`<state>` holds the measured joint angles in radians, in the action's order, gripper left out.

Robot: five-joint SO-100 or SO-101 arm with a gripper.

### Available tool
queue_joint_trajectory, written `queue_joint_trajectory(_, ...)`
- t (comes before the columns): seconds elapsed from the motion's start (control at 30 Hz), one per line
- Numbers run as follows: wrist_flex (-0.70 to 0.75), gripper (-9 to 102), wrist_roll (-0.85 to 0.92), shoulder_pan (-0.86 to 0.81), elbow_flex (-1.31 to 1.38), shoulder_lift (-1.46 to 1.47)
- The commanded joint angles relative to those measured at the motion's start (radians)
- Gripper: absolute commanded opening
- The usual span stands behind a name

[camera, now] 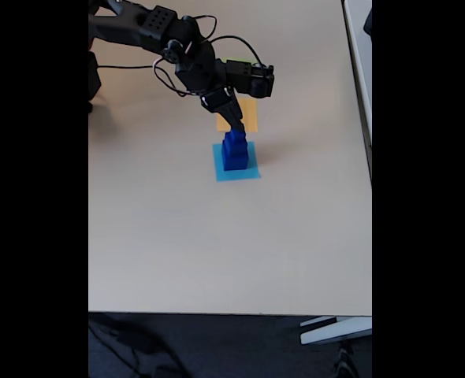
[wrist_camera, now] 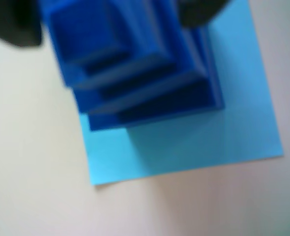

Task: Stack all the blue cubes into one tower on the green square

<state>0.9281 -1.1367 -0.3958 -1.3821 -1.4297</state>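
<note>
You see four stepped dark blue cubes [wrist_camera: 135, 69] stacked on one flat light-blue square [wrist_camera: 223, 132]; whether your fingers [camera: 234, 127] grip the top, you cannot tell.

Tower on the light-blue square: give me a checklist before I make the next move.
1. Cubes stacked: ok. The tower stands as a stepped dark blue column.
2. Tower on green: not ok. It stands on the light-blue square, and I can't point to a green square.
3. Tower inside its square: ok, light-blue paper shows around the base in the wrist view.
4. Grip: cannot tell. The gripper is at the top of the tower, but the jaws are not readable.
5. Nearby things: ok. The orange square lies flat behind the tower.
6. Wrist view sharpness: not ok, blurred.
</note>
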Motion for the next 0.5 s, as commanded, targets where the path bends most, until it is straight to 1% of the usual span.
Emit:
queue_joint_trajectory(0.0,-0.021,14,0.003,-0.012,0.006,-0.003)
queue_joint_trajectory(0.47,-0.037,13,0.023,-0.023,0.006,0.003)
